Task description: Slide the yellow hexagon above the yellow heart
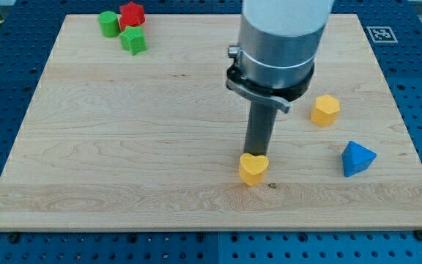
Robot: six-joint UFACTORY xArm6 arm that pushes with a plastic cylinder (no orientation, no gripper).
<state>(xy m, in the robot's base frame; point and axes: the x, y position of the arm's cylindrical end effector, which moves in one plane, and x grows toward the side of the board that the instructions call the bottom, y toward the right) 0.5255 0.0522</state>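
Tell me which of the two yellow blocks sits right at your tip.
The yellow heart: my tip stands just at its top edge. The yellow hexagon lies apart, toward the view's upper right.

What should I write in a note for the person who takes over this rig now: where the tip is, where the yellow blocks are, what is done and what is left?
My tip: down at the board, right at the top edge of the yellow heart, seemingly touching it.
Yellow heart: centre-bottom of the wooden board.
Yellow hexagon: to the view's right of the heart and higher, apart from it and from my tip.
Done: the hexagon is not yet above the heart.
Left: go round to the hexagon's right side and push it towards the view's left until it sits straight above the heart. Try not to shift the heart.
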